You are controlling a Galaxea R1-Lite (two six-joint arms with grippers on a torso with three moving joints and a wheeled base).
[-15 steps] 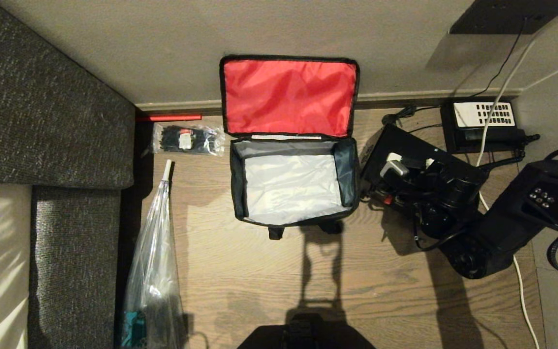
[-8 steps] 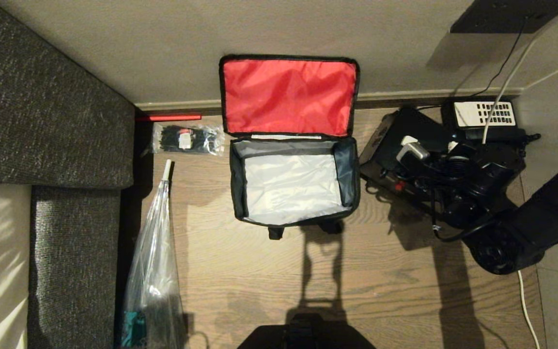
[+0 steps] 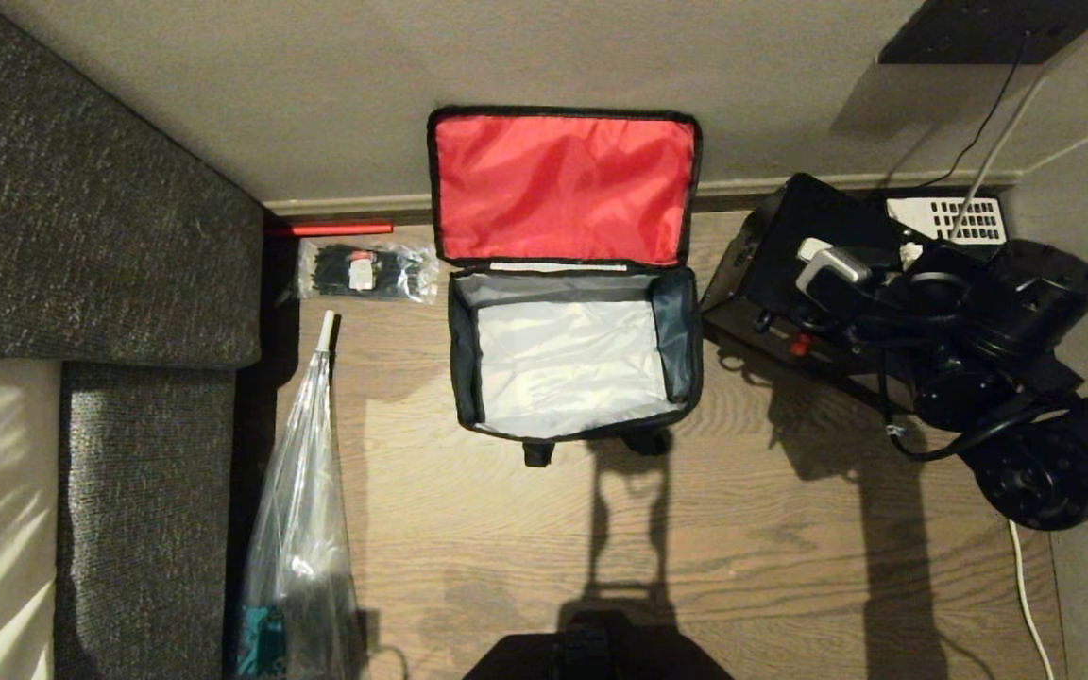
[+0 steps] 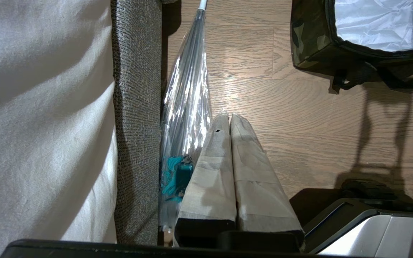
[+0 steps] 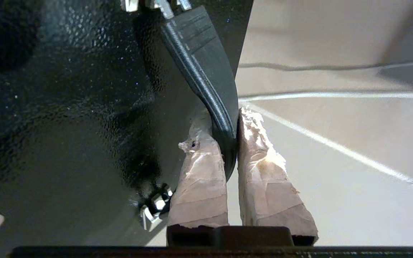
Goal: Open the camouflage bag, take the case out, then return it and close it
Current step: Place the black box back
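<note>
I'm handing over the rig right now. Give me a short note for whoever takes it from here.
Right gripper: shut on the handle of the case, held right of the camouflage bag above the floor.
Left gripper: shut, empty, parked low beside the sofa.
Bag: lid open against the wall, inside empty.
Done: bag opened, case taken out.
Left: put the case back in, close the bag.

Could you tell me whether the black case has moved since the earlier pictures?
Yes. The case, gripped by its handle in the right claw, has shifted away from the open bag toward the wall, now covering part of the telephone.
</note>
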